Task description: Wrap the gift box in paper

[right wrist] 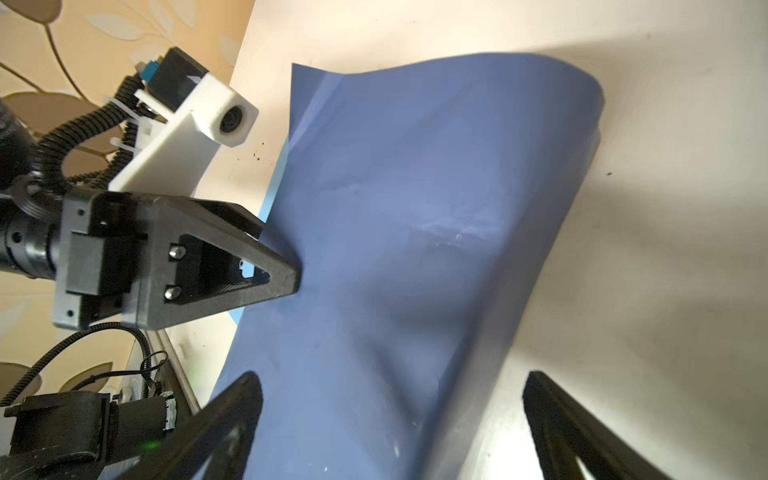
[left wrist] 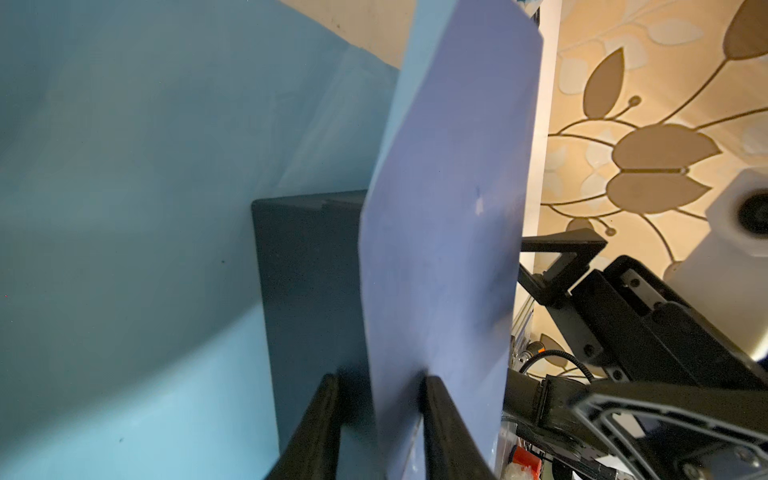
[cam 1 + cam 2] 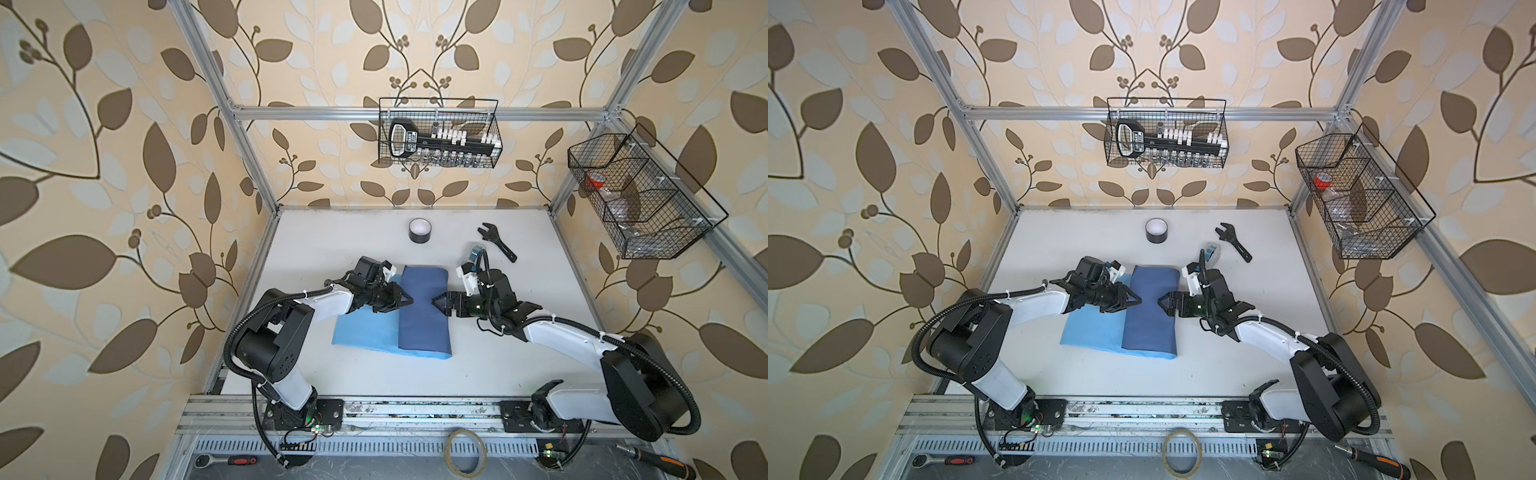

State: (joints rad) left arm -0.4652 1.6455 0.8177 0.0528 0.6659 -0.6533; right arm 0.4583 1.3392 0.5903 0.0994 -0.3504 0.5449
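The middle of the table [image 3: 374, 382] is being taken up by the paper [image 3: 424, 320], folded over into a raised hump. Both of its long sides are being blocked by the left gripper [image 3: 408, 300] and the right gripper [image 3: 436, 301], their tips facing across the fold with only a narrow gap between them. The far strip is being narrowed by a black tape roll [image 3: 419, 230], a small clear case [image 3: 477, 251] and a black wrench [image 3: 496, 242] — the case lying just beside the right wrist. The near strip in front of the paper is being left bare — while higher up, room is being hemmed by the back wire basket [image 3: 438, 133] and the side wire basket [image 3: 640, 195].
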